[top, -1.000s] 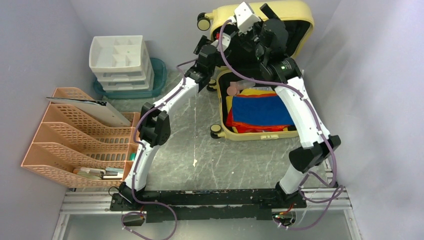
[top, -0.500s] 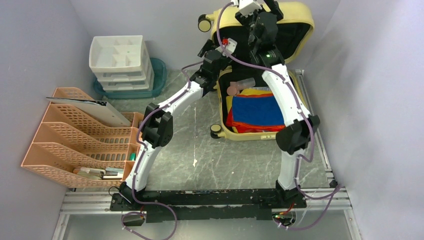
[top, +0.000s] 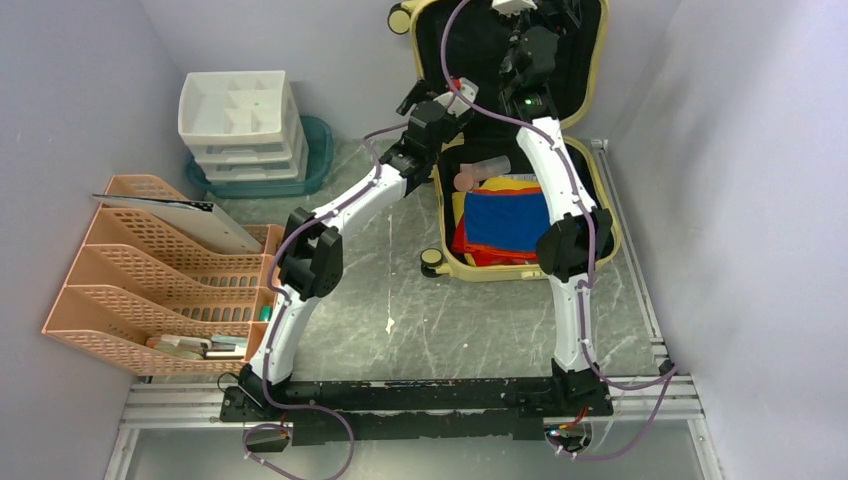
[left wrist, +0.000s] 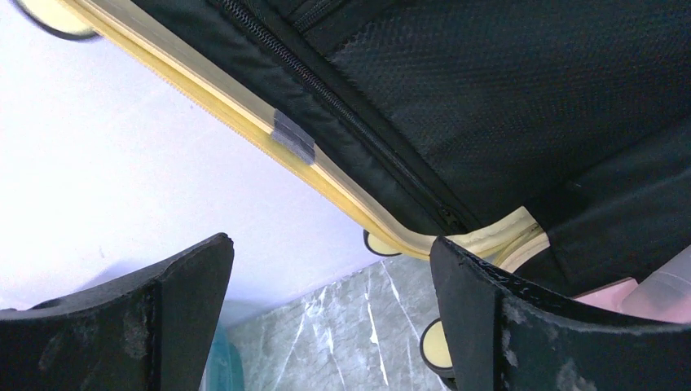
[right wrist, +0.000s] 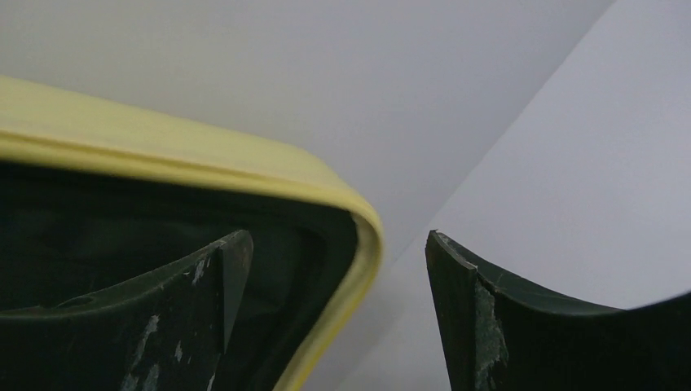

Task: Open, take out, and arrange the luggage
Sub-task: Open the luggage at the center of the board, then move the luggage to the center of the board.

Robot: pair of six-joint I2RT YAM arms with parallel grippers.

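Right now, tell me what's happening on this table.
Two robot arms are working on the luggage, which lies open with its lid upright against the back wall. The right gripper straddles the lid's top rim, jaws apart. The left gripper hangs open by the lid's left edge, holding nothing. The folded clothes, blue on top, are not yet taken out.

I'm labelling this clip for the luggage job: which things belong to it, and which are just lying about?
Job: luggage, folded clothes packed inside it.
Lying about: white drawer unit, teal tray, orange file rack.
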